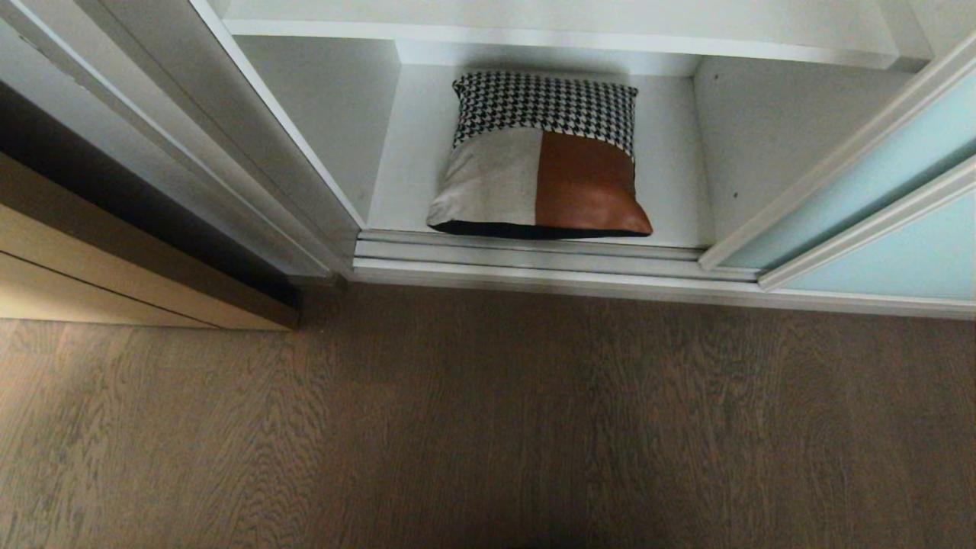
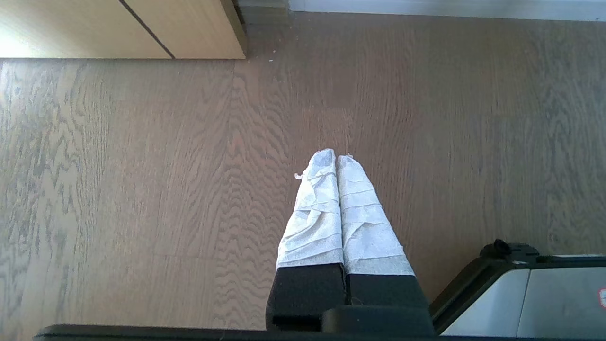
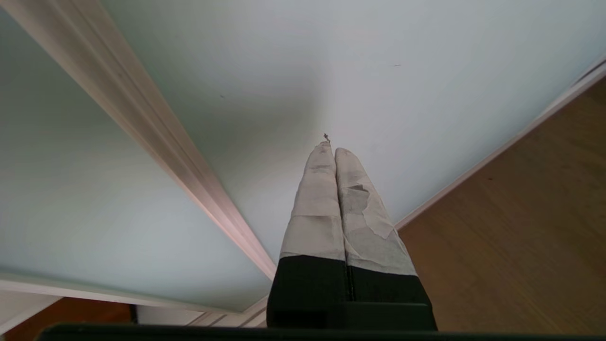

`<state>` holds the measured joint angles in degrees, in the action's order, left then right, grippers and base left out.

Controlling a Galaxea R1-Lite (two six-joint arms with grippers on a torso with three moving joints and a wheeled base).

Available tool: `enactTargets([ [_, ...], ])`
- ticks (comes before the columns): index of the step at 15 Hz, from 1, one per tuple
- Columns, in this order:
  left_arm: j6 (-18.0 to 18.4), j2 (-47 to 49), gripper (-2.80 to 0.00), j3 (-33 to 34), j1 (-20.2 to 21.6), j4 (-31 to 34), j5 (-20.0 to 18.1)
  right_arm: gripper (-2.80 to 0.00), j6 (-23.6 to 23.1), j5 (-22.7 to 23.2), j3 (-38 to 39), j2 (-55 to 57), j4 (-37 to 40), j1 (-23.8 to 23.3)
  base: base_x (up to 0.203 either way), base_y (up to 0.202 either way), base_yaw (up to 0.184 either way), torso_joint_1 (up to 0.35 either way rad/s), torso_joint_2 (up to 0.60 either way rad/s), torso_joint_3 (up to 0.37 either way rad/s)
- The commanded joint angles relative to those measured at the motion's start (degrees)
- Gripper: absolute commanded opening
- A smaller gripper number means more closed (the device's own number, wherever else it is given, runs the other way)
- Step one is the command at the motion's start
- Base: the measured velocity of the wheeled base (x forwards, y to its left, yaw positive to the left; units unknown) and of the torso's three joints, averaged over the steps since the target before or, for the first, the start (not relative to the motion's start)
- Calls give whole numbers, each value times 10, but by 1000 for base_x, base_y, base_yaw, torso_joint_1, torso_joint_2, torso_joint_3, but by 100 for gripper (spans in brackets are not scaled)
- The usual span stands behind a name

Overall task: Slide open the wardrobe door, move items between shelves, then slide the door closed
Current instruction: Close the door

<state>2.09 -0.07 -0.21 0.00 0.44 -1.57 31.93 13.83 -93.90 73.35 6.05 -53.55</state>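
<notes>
The sliding wardrobe door [image 1: 877, 206], frosted pale aqua glass in a slim white frame, stands slid to the right, leaving the compartment open. A square cushion [image 1: 541, 164] with a houndstooth band, beige and rust-brown patches leans on the lowest white shelf [image 1: 679, 206]. Neither arm shows in the head view. My right gripper [image 3: 330, 150] is shut with nothing in it, its tips close to the door's glass [image 3: 388, 85]; contact cannot be told. My left gripper [image 2: 335, 157] is shut and empty, pointing down over the wooden floor [image 2: 142, 189].
A ridged metal floor track [image 1: 549, 259] runs along the wardrobe's front. A tan wooden panel [image 1: 114, 259] stands at the left beside a white wardrobe post [image 1: 252, 168]. Part of my base [image 2: 521, 293] shows in the left wrist view.
</notes>
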Motion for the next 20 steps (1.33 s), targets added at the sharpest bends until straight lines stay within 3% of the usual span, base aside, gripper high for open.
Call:
enactTargets([
  [1, 0, 1, -280, 0, 0, 0, 0, -280, 4, 11, 0, 2, 0, 1, 0, 0, 0, 0, 0, 0],
  [20, 0, 1, -280, 0, 0, 0, 0, -280, 4, 18, 26, 9, -34, 55, 0, 0, 0, 0, 0, 0],
])
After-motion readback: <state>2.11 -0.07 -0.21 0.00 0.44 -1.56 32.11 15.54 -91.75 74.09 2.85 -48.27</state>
